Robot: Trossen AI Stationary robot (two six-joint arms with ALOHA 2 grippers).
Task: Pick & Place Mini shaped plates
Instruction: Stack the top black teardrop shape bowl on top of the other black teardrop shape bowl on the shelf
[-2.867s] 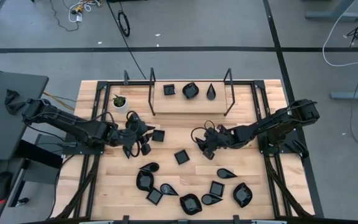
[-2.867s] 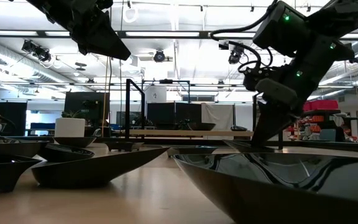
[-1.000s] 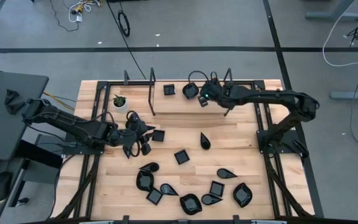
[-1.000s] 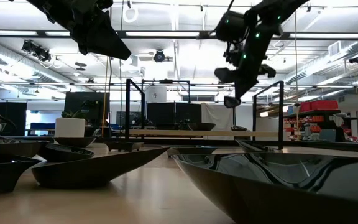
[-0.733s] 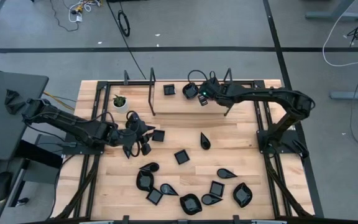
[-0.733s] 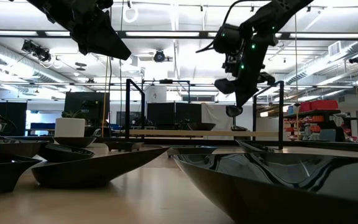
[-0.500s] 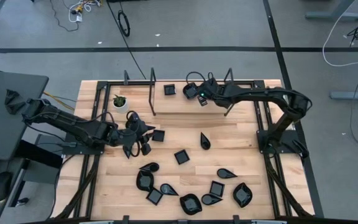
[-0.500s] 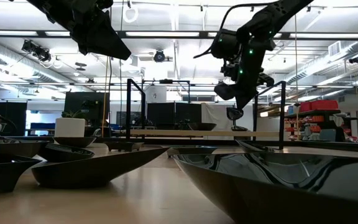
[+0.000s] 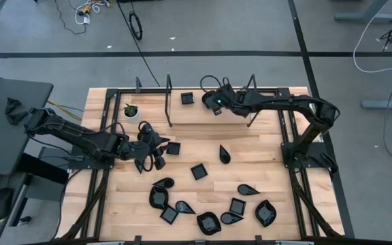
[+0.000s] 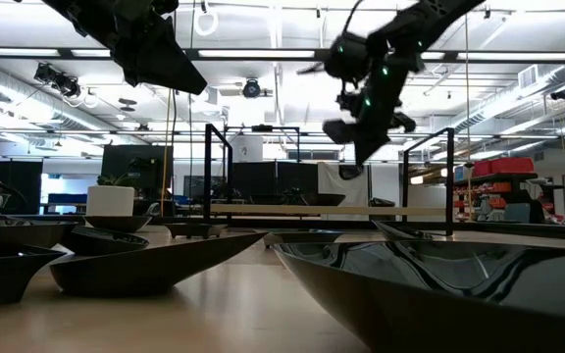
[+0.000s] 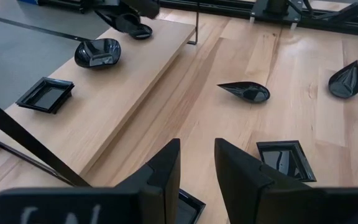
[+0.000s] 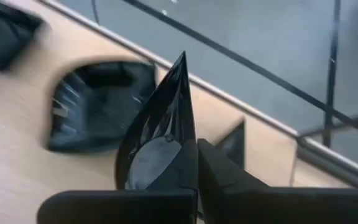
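While the left claw (image 9: 156,162) hangs parted and empty above the counter (image 9: 264,153) at the high view's middle left, the right claw (image 9: 209,101) at upper centre is clenched on a teardrop plate (image 12: 160,134) above the raised shelf (image 9: 240,116); other black plates (image 9: 209,221) lie along the lower frame.

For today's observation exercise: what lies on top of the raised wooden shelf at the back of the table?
On the raised wooden shelf lie a glossy black square dish and a rounded black dish. The right pincer, shut on a black teardrop dish, hovers above, covering the shelf beneath it.
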